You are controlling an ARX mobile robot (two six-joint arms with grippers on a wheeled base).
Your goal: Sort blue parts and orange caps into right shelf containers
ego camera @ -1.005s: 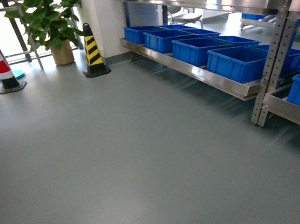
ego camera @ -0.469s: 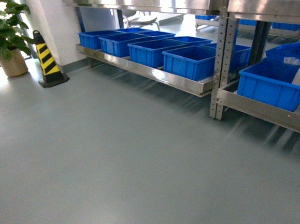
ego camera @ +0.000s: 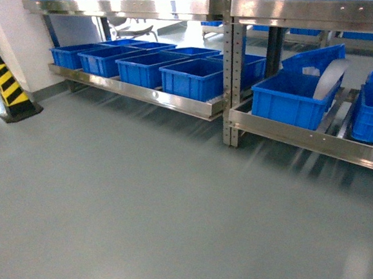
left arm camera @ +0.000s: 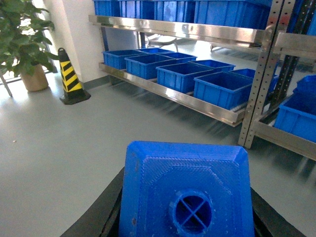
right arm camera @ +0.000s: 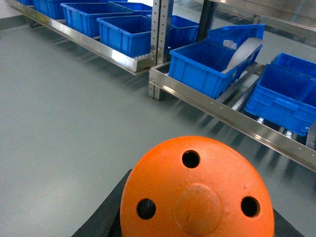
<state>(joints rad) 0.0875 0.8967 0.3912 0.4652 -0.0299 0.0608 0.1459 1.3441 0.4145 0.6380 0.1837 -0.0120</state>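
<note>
A blue part [left arm camera: 187,192] with a round knob on its top face fills the bottom of the left wrist view, and my left gripper [left arm camera: 186,219] is shut on it, with black fingers [left arm camera: 106,212] showing at both sides. An orange cap [right arm camera: 197,192] with three holes fills the bottom of the right wrist view, clamped in my right gripper [right arm camera: 197,222]. The right shelf [ego camera: 232,65] of steel rails has open floor behind it, with a row of blue containers [ego camera: 194,77] on its lowest level. Neither gripper appears in the head view.
A yellow-and-black striped cone [ego camera: 8,85] stands at the shelf's left end, with a potted plant [left arm camera: 24,44] beyond it. One bin [ego camera: 290,99] right of the upright holds a curved white sheet [ego camera: 327,80]. Grey floor [ego camera: 127,209] lies in front of the shelf.
The head view has swung to the right. The cones and plant slid off to the left and the shelf section right of the upright came into view.
</note>
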